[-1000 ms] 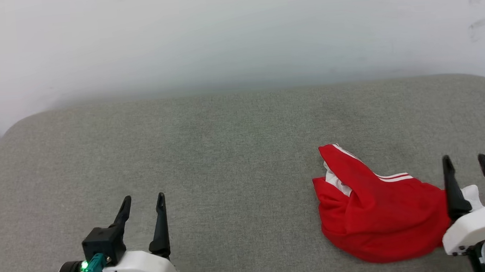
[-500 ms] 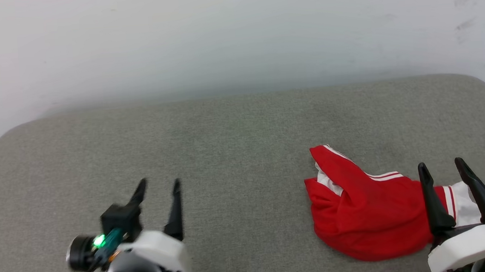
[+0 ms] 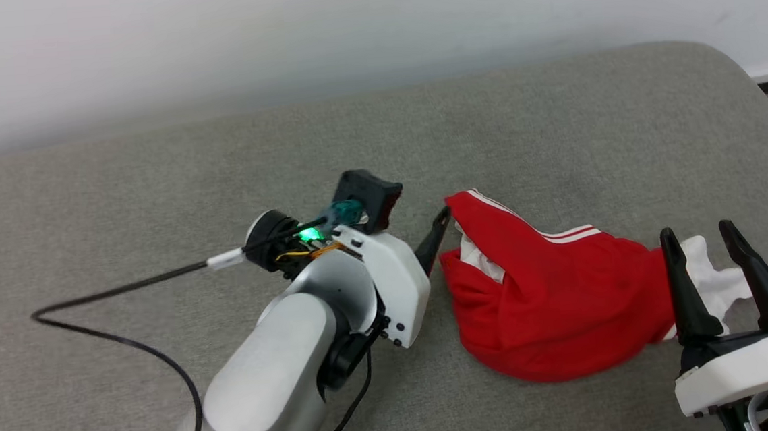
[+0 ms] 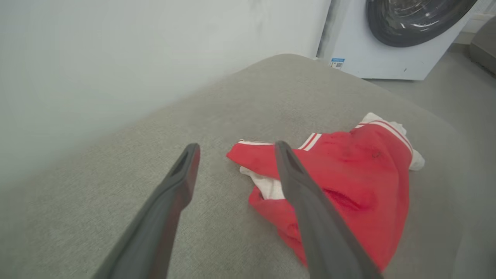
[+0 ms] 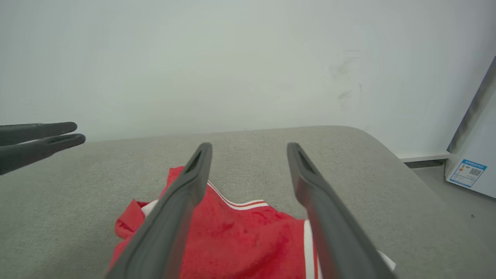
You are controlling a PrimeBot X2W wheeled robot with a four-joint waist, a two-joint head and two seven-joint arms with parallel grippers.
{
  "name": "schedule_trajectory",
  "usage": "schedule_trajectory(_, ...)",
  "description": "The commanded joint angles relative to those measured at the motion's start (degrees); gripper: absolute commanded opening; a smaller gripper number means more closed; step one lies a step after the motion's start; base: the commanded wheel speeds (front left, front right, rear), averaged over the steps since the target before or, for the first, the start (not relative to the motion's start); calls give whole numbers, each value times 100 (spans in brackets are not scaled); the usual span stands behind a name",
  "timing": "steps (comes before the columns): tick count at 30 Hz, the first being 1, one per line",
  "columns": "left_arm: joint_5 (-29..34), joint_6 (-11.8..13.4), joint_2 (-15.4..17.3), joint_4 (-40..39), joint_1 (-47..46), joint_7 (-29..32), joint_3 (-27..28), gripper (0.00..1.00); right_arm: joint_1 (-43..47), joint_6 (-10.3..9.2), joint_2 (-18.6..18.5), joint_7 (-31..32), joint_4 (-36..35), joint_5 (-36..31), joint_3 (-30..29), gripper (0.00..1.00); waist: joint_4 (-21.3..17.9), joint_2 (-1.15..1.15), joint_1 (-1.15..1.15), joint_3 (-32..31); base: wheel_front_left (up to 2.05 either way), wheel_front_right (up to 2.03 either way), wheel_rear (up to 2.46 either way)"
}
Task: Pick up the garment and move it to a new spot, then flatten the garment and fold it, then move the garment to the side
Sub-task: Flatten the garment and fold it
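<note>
Left fingers (image 3: pixel 434 235) swung beside garment (image 3: pixel 552 305), crumpled red-white heap

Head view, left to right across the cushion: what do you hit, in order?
black cable → left gripper → garment → right gripper

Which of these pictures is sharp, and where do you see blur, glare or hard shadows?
Head view: soft, even light, no hard shadows; the shirt is sharp; a green lamp glows on the left arm. Left wrist view: the near jaws are blurred; the washer door shows glare. Right wrist view: jaws blurred too; the wall is evenly lit.
</note>
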Motion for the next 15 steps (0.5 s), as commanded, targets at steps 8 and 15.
schedule_trajectory(8,-262,-632,-114,1372,-721,1582,-816,100,-330,-2,14,-246,281,215,111,100,-638,0,0,743,0,0,0)
schedule_trajectory(15,-425,-733,-66,2067,-907,2277,-1346,100,-465,-2,15,-415,468,343,193,100,-785,0,0,911,0,0,0)
